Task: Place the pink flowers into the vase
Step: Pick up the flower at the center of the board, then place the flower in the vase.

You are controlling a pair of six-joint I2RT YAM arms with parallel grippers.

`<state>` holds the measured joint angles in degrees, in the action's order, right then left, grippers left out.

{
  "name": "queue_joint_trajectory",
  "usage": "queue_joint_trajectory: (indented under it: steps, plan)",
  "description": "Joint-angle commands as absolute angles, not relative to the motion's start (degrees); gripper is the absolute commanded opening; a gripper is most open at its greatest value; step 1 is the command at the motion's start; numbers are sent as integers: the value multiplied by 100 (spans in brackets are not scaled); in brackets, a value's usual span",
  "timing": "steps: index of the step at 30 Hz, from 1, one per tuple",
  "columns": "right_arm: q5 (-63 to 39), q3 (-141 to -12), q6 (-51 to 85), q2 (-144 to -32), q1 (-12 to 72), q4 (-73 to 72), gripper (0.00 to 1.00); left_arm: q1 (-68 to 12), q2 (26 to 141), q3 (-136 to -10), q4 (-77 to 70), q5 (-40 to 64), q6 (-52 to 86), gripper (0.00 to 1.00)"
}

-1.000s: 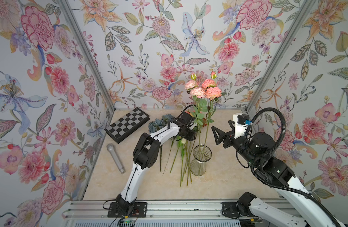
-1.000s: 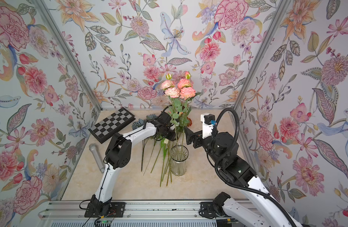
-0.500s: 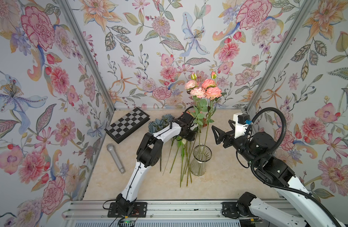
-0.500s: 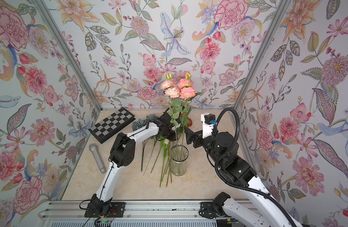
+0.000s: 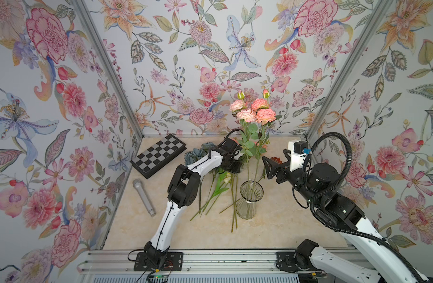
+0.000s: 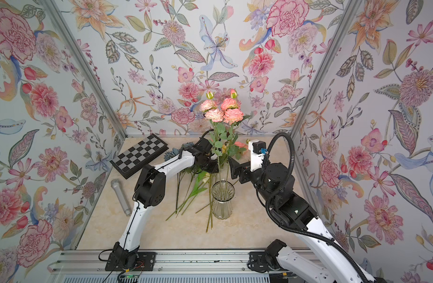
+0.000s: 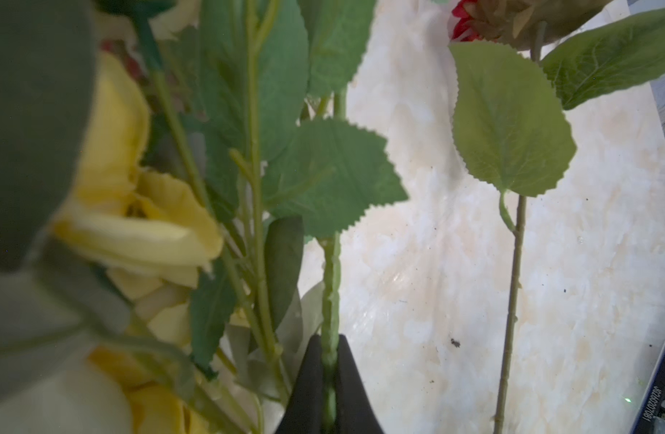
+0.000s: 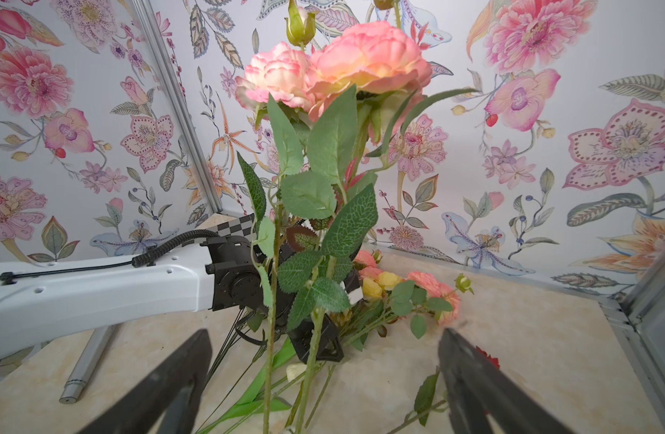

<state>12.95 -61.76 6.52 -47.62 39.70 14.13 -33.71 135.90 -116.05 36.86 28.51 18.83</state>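
Note:
Two pink flowers (image 5: 256, 111) (image 6: 221, 111) (image 8: 338, 71) stand upright with their stems in the clear ribbed vase (image 5: 246, 208) (image 6: 220, 208) in both top views. My left gripper (image 5: 236, 163) (image 6: 211, 161) (image 7: 329, 340) is shut on the green stem of a loose flower, low over the table. The stems in the vase rise free beside it. My right gripper (image 5: 267, 166) (image 6: 232, 167) (image 8: 325, 332) hovers open on the other side of the stems, much higher up, holding nothing. More pink flowers (image 8: 430, 287) lie on the table behind.
A chessboard (image 5: 159, 155) lies at the back left, a silver cylinder (image 5: 144, 196) near the left wall. A dusty-blue bunch (image 5: 194, 154), yellow blooms (image 7: 135, 221) and loose green stems (image 5: 215, 193) lie under the left arm. A red bloom (image 5: 275, 160) lies by the right gripper.
The left gripper's jaws have closed onto the stem of a loose flower, with its arm shifted slightly. The right arm has stayed still and open.

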Motion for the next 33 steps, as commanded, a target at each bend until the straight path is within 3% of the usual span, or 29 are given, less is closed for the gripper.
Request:
queue_joint_trajectory:
  steps: [1,14,25,33]
  plan:
    - [1382,-6379,678,-4797,3939,1399,95,-3079,12936,-11433,3127,3184,2355,2]
    - [1320,-6727,483,-4894,3962,1318,95,-2317,11541,-10217,413,4125,4116,0]
    - [895,-7757,102,-5461,4180,1317,95,-1742,10417,-9149,-1129,3951,4664,0]
    - [429,-8459,-84,-6226,4495,1165,96,-1591,9647,-9144,-703,3463,3860,0]
